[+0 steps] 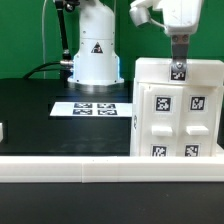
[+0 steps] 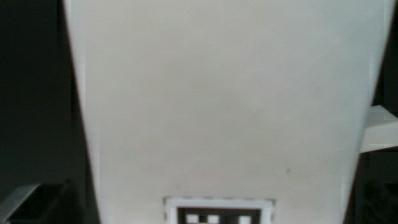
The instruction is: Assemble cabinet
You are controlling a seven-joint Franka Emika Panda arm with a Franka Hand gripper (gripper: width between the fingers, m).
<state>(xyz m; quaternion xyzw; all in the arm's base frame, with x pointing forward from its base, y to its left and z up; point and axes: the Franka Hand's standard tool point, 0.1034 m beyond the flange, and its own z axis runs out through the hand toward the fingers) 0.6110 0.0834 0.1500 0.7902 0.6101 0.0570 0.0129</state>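
The cabinet (image 1: 178, 108) is the big white block standing upright at the exterior view's right, with several black-and-white tags on its front panels. My gripper (image 1: 178, 60) comes straight down onto its top edge, where a small tag (image 1: 178, 71) shows between the fingers. In the wrist view a white panel of the cabinet (image 2: 217, 100) fills the picture, with one tag (image 2: 222, 212) close to the jaws. One finger (image 2: 379, 132) shows at the panel's edge, and the jaws stand open around the panel's two sides.
The marker board (image 1: 92, 108) lies flat on the black table, left of the cabinet. The white robot base (image 1: 95, 55) stands behind it. A white rail (image 1: 70, 166) runs along the table's front edge. A small white part (image 1: 2, 130) sits at the far left.
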